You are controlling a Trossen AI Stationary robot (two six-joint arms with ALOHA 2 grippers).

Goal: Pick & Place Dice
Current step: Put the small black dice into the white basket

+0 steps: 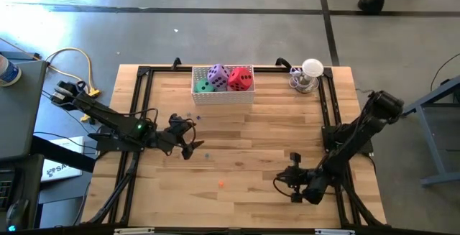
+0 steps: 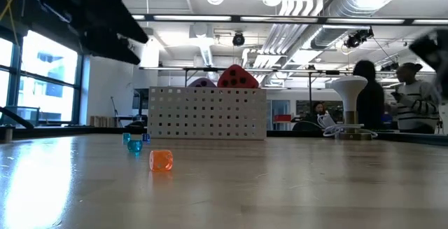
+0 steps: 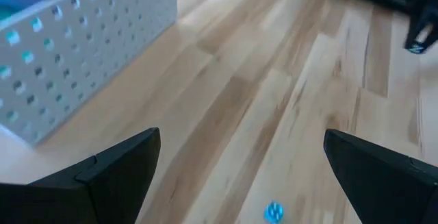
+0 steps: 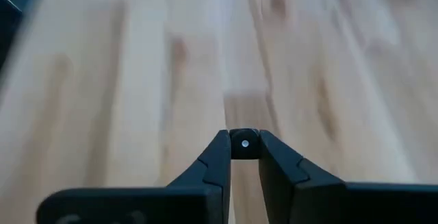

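Bench (image 1: 244, 149): bare wood planks inside a black frame.

White perforated basket (image 1: 223, 95) at the far edge, middle. Three dice inside it: green die (image 1: 205, 85), purple die (image 1: 218, 75), red die (image 1: 241, 79), packed touching. Pink die not visible in any view; could be buried behind the others, cannot tell.

Left tool (image 1: 188, 136) hovers left of centre, near the basket's front, fingers spread wide, holding nothing. A small blue die (image 3: 273, 212) lies on the boards just ahead of it.

Right tool (image 1: 285, 185) low at the near right, well apart from the basket. Its fingers are pressed nearly together with nothing of dice size between them; only a small pale dot shows in the slit.

Judgement: most of the placing looks done, or a fresh pick is due. The next move can go for a small die in plain view.

Small items: orange die (image 2: 161, 160), lamp-like stand (image 1: 309, 75) at the far right corner. People in the room behind, blurred.
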